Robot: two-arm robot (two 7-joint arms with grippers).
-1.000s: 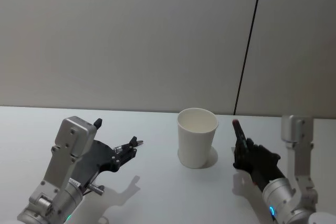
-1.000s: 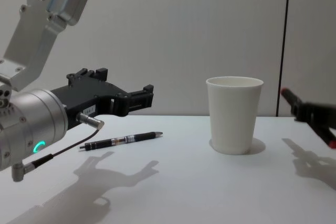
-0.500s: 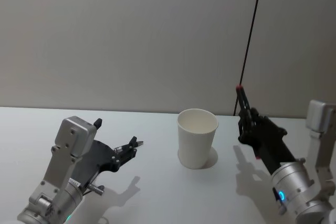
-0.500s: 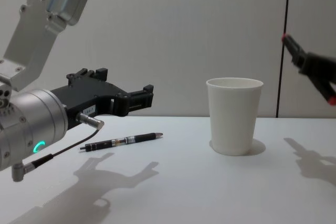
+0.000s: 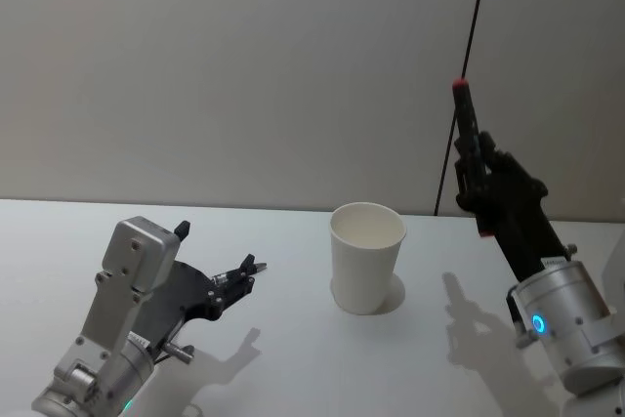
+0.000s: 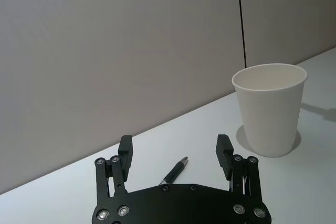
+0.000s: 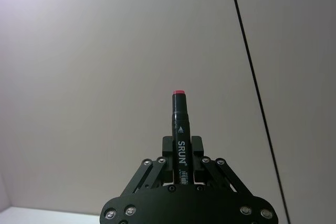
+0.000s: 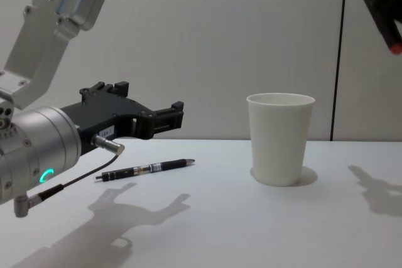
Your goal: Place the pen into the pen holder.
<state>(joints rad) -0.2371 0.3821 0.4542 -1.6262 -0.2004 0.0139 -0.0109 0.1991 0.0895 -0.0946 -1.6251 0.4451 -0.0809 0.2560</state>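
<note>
Wall: plain grey wall (image 5: pixel 244 65) behind everything. A thin dark vertical seam (image 5: pixel 470 65) runs down it right of centre.
Table: flat white tabletop (image 5: pixel 293 368). It carries the cup and one loose pen, with arm shadows on either side of the cup.
Left arm: black two-finger left gripper (image 6: pixel 175 147) on a silver wrist, low over the left part of the table, well left of the cup. Jaws spread wide, nothing in them. It hangs just above the loose pen; chest view shows a clear gap, no contact.
Right arm: black two-finger right gripper (image 7: pixel 182 144) up high on the right, above cup-rim level and off to the cup's right, not over its mouth. Jaws pinched in on the marker and pointing upward.
Pen holder: plain white tapered paper cup (image 5: pixel 367 256) with a rolled rim, upright on the table about centre, mouth open, apart from both grippers.
Held pen: black marker pen with red end cap (image 7: pixel 179 114), "SRUN" printed on the barrel. It sits near upright in the right gripper, red end uppermost, with barrel sticking out past the fingertips. It is in the air, outside the cup.
Loose pen: slim black ballpoint pen (image 8: pixel 147 168) lying flat on the table left of the cup, beneath the left gripper, one end pointing toward the cup side.
</note>
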